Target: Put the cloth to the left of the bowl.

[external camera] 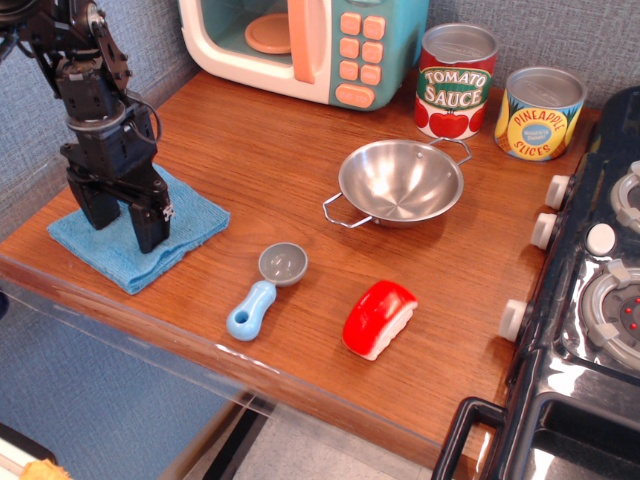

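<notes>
Over the cloth (135, 237) stands the gripper (124, 225), its two black fingers spread apart and pointing down, with nothing between them. Whether the tips touch the cloth I cannot tell. The cloth lies flat at the front left corner of the table (270, 160), well apart from the bowl (401, 182), on its left side. Between them, nearer the front edge, lies a scoop (267, 290), and beside it a red toy (379, 318). Behind the bowl are two cans (455, 80) and a microwave (305, 42).
</notes>
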Controlling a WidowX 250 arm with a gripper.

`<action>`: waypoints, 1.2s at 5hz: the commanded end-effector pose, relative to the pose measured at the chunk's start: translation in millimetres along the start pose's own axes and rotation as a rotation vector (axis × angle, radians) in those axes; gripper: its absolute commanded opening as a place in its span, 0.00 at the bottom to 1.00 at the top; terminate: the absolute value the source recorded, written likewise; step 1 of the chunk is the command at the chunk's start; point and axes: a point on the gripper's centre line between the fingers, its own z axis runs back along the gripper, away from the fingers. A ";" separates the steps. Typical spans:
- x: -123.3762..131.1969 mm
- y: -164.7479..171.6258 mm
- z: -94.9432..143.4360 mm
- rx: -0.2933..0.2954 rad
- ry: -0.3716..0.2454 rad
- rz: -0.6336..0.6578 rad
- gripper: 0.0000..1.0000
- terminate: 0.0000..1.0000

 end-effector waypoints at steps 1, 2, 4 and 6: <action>55.5 16.5 -0.2 -0.029 -0.049 0.113 1.00 0.00; 82.0 14.3 -10.5 -0.041 -0.033 0.146 1.00 0.00; 137.2 -17.5 -28.1 -0.081 -0.017 0.078 1.00 0.00; 160.2 -53.4 -36.5 -0.072 0.006 -0.012 1.00 0.00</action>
